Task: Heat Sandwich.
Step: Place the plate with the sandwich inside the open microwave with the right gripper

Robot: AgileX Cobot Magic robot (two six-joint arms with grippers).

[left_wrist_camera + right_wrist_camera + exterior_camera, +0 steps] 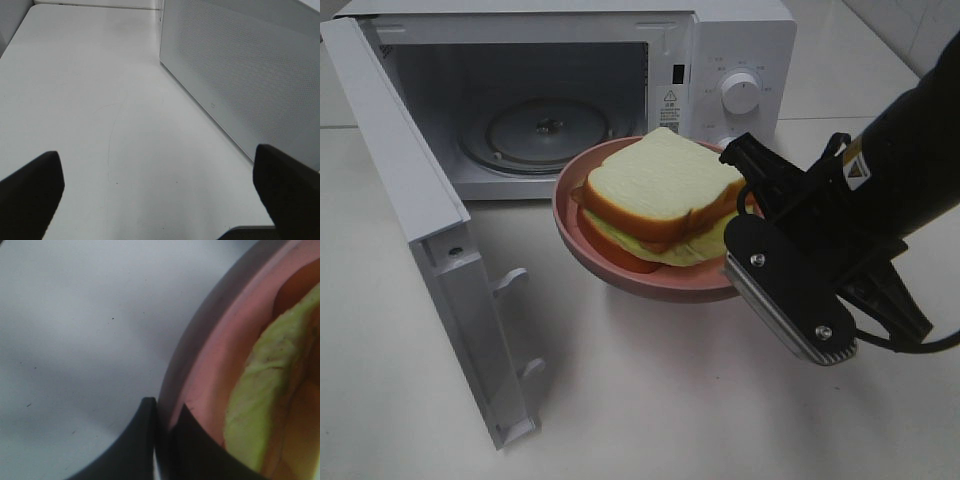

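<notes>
The sandwich (660,185) lies on the plate (650,285) before the microwave (740,30).

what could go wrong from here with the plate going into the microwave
1. The right claw pinches the pink plate at one spot on its rim, so the plate may tilt or slip out.
2. The sandwich lies loose, its slices askew; a tilt could slide it off.
3. The microwave opening looks only a little wider than the plate, and the open door stands close by, so the rim might knock either one.
</notes>
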